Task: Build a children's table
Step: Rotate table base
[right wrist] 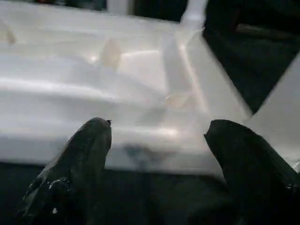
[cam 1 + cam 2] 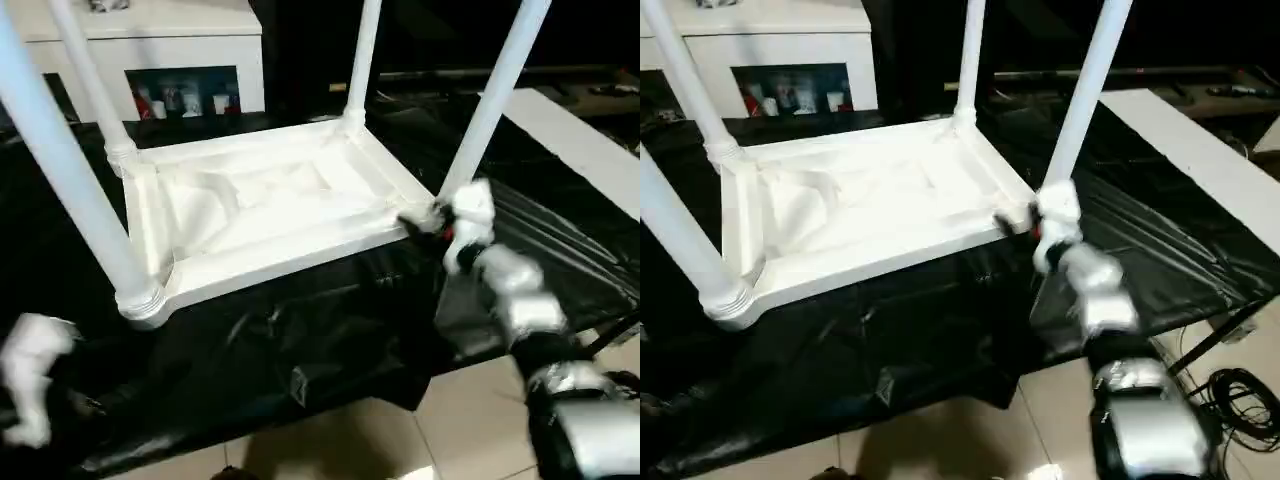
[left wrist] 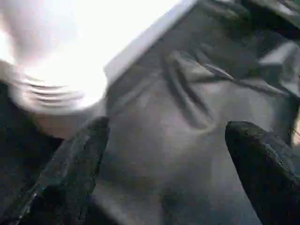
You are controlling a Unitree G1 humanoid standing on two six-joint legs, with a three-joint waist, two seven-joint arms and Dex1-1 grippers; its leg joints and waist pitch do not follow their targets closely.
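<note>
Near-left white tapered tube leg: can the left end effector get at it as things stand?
Probably yes. The left end effector is open just beside the ribbed base of the white tapered tube leg, above black plastic sheeting, with nothing between them.

one tabletop (image 2: 270, 215), four legs (image 2: 495, 100) — upside-down

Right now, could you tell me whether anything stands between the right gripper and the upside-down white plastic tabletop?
Nothing visible does. The right gripper, fingers apart, faces the near edge of the white plastic tabletop, with only black plastic sheeting below the gap.
</note>
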